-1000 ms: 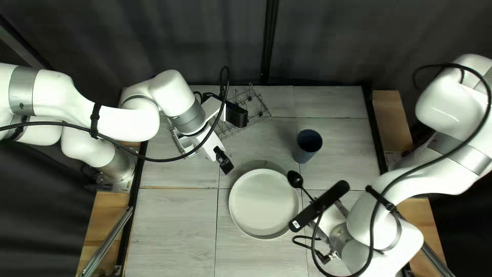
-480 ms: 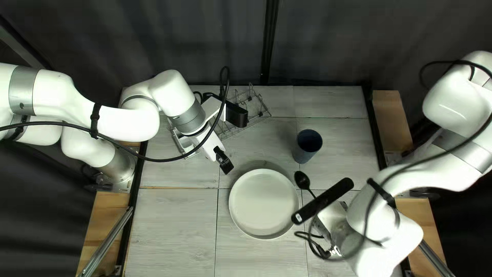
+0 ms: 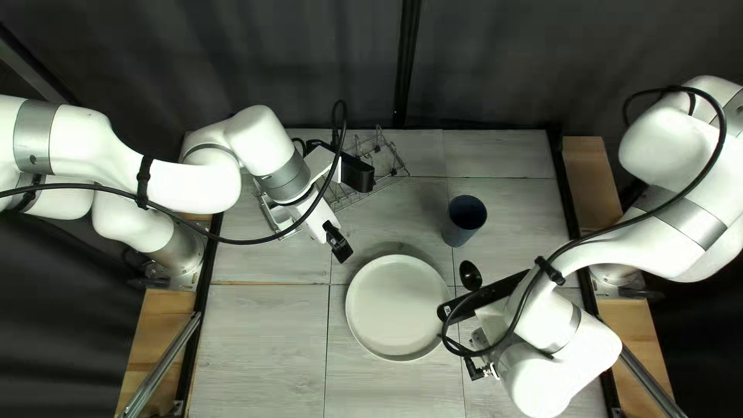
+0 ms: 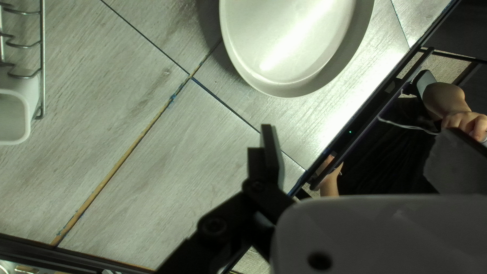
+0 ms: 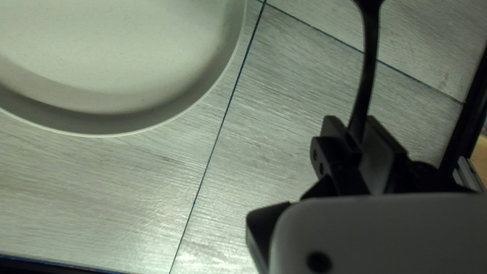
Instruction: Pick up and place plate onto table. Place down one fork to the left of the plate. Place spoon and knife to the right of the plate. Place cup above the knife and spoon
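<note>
The white plate lies flat on the table in the middle of the top left view, and its rim shows in the right wrist view. My right gripper is shut on the thin handle of a black spoon. The spoon's bowl hangs just right of the plate's far edge, and its handle runs ahead of the fingers. A dark blue cup stands upright beyond the spoon. My left gripper hovers open and empty off the plate's far left; only one finger shows in its wrist view.
A wire dish rack stands at the back left, with a white utensil holder beside it, partly hidden under my left arm. A person's hand shows past the table's near edge.
My right arm has swung the spoon's bowl a little to the right, away from the plate's rim, and its wrist has turned. The left arm has not moved.
</note>
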